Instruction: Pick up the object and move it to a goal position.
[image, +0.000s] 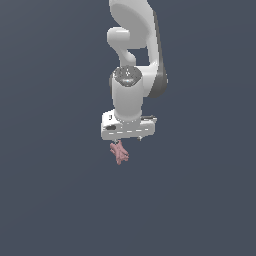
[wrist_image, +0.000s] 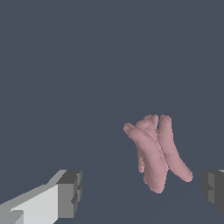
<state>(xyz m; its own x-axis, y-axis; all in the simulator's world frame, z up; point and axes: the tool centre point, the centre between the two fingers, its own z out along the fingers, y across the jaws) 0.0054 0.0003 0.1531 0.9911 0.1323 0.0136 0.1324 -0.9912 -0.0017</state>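
Observation:
The object (image: 119, 152) is a small dusty-pink lumpy thing with stubby protrusions. In the exterior view it lies just below the white gripper (image: 128, 141), under the hand's end on the exterior view's left. In the wrist view the object (wrist_image: 155, 151) lies between the two grey fingertips (wrist_image: 70, 192), closer to the other one, with a small gap to it. The gripper (wrist_image: 140, 192) is open wide and holds nothing. No goal marker shows in either view.
A plain dark grey-blue surface (image: 50, 200) fills both views. The white arm (image: 132, 60) rises above the gripper to the frame's top. No other objects or edges show.

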